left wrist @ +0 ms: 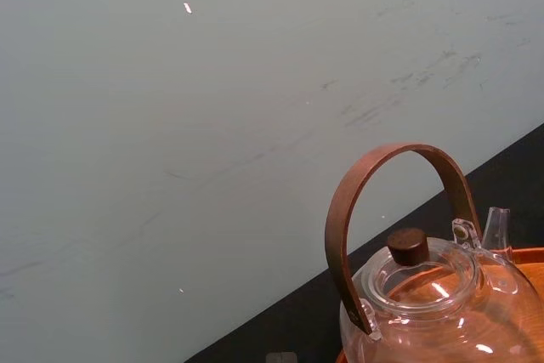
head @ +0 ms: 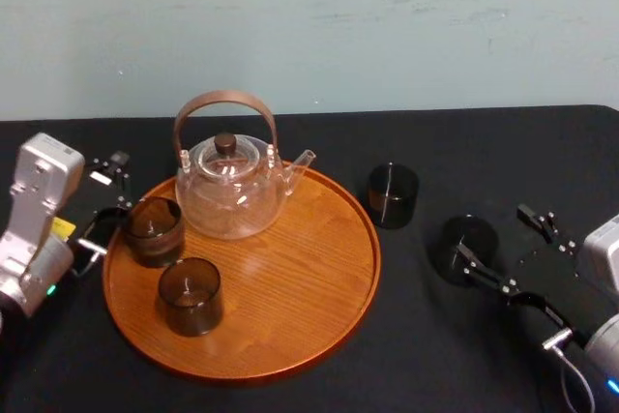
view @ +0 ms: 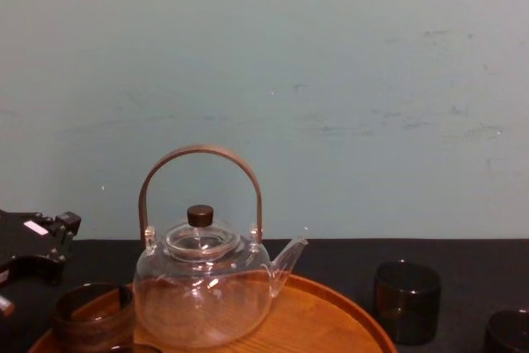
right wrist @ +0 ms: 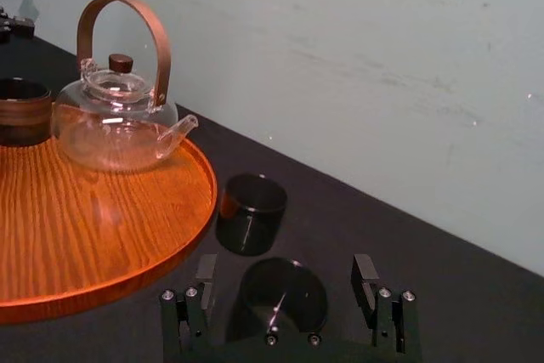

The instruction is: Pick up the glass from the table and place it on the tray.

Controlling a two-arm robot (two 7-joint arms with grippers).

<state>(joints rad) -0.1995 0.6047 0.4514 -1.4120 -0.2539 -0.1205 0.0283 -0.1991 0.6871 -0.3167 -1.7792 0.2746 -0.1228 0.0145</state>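
Two dark glasses stand on the black table (head: 426,355), to the right of the round wooden tray (head: 290,360). The nearer glass (head: 464,244) (right wrist: 276,299) (view: 506,332) sits in front of the fingers of my right gripper (head: 492,231) (right wrist: 285,268). That gripper is open. The farther glass (head: 393,194) (right wrist: 250,212) (view: 405,299) stands beside the tray's rim. My left gripper (head: 104,206) is closed at the tray's left edge, next to a dark glass (head: 155,229) on the tray.
A clear glass teapot (head: 232,191) (left wrist: 433,295) (right wrist: 115,116) (view: 202,287) with a brown handle stands at the back of the tray. A second dark glass (head: 191,295) sits near the tray's front left. A pale wall runs behind the table.
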